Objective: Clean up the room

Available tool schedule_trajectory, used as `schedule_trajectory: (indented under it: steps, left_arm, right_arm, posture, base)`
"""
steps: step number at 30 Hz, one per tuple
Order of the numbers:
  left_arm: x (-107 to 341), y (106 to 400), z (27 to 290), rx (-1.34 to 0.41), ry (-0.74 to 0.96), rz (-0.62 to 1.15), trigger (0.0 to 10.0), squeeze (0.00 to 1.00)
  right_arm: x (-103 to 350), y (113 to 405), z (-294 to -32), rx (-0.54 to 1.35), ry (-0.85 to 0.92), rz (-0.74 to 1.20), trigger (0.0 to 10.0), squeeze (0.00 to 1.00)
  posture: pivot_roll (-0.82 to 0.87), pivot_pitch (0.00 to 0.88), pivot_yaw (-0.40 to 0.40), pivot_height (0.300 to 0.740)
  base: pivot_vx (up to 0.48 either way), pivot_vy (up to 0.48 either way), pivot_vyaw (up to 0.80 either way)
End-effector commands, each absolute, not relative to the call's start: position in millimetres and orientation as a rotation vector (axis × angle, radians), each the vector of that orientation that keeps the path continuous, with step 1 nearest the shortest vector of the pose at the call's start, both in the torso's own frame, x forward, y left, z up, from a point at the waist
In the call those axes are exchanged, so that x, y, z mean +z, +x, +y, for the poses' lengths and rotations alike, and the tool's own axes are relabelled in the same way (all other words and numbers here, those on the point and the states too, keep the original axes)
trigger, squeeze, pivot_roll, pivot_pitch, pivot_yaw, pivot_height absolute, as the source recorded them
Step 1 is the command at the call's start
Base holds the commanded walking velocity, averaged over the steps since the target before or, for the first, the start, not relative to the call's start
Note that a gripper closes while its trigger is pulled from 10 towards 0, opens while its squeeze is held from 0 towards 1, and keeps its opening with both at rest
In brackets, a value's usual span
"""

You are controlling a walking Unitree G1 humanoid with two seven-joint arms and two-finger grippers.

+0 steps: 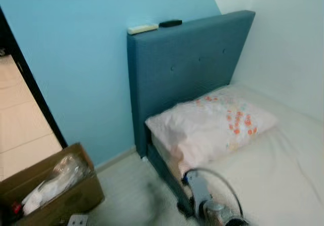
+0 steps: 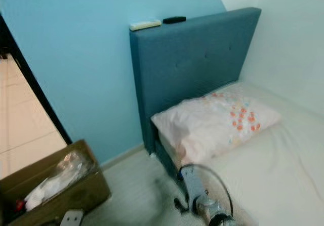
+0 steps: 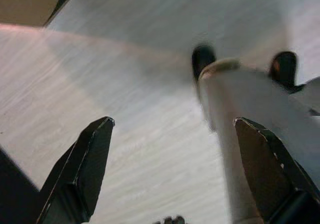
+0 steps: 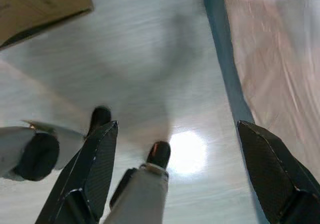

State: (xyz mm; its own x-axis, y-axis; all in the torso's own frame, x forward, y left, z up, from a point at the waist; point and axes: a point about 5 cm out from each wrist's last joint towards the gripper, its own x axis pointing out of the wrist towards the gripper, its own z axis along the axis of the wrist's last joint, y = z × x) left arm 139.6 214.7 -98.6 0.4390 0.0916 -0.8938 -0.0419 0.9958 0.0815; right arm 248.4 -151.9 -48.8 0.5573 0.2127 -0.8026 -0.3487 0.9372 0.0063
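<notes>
Head camera, looking down into a corner of a bedroom. A bed [image 1: 283, 170] with a pale sheet takes up the lower right of the frame, its near edge running diagonally from the centre down to the bottom. A blue padded headboard [image 1: 187, 69] stands upright at the centre, against a light blue wall [image 1: 76, 59]. A pink pillow [image 1: 212, 125] with orange flowers lies at the head of the bed, its long axis running from left to right and rising a little to the right. On top of the headboard lie a white remote [image 1: 142, 29] and a black remote [image 1: 170, 23], end to end along the top edge.

An open cardboard box [image 1: 76, 195] sits at the lower left, with a clear plastic bag [image 1: 55, 180] inside. Between the box and the bed there is a strip of bare pale floor [image 1: 131, 195]. A dark door frame [image 1: 30, 79] slants down the left edge, with tiled floor beyond it.

At the bottom centre, part of the right arm [image 1: 210, 203] and a looping cable show, blurred.

Left wrist camera: the left gripper [image 3: 172, 174] hangs over the pale floor, its two black fingers wide apart and holding nothing. A corner of the box appears at the upper left of this frame.

Right wrist camera: the right gripper [image 4: 175, 179] also hangs spread wide and empty above the floor. The bed's blue side edge [image 4: 225, 63] runs down the right of this frame, and the box sits at the upper left.
</notes>
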Motion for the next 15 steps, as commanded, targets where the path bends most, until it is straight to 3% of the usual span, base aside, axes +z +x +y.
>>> schedule_trajectory:
  steps: [1, 15]
  left_arm:
    - [-97.6, 144.7, 210.4, 0.073, 0.059, 1.1, 10.0, 0.0]
    - [-97.4, 150.5, 199.3, 0.056, 0.058, 1.092, 10.0, 0.0]
  right_arm:
    - [-50.6, 246.2, -151.4, 0.324, -0.156, 0.938, 10.0, 0.0]
    - [-52.1, 244.2, -154.5, 0.303, -0.152, 0.957, 10.0, 0.0]
  posture:
    - [-0.11, 0.0, -0.03, 0.74]
    - [-0.11, 0.0, -0.032, 0.74]
  base:
    - [-0.322, 0.0, -0.69]
    - [-0.306, 0.0, -0.68]
